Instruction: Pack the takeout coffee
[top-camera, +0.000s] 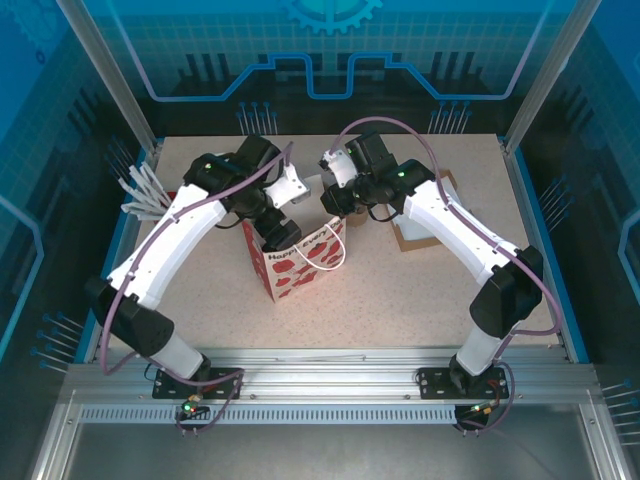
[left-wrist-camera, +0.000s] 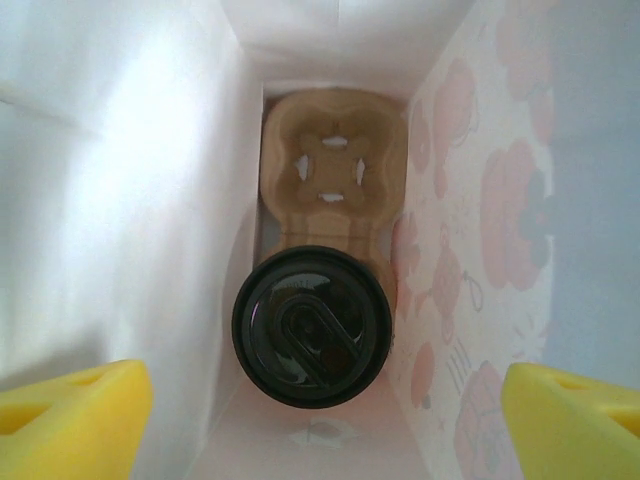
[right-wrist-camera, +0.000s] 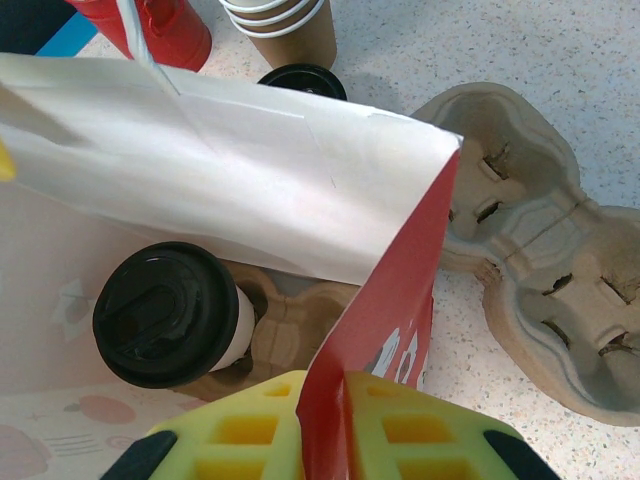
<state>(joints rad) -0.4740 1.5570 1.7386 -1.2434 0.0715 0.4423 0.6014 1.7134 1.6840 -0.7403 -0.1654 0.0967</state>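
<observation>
The takeout coffee stands upright inside the red-and-white paper bag. It is seated in one end pocket of a brown cup carrier that lies on the bag floor; the carrier's other pocket is vacant. The bag stands mid-table, between the two arms. The left gripper hangs over the bag mouth directly above the cup, its yellow fingers spread wide apart and touching neither lid nor paper. The right gripper is clamped on the top edge of the bag wall at the far right of the mouth, holding it open. On the table outside the bag lie a spare carrier to the right, a stack of lidless cups and a loose black lid. Assessment: the cup appears placed, and the step in hand is judged to be clearing the left arm from the bag. Recommended: lift straight up along the bag's axis, fingers apart and centred between the walls. Sideways drift could drag the paper and tip the bag or cup. The right gripper should hold firm without pulling until the left one is clear, as the bag looks light and free-standing. Lid seating cannot be confirmed from above.
</observation>
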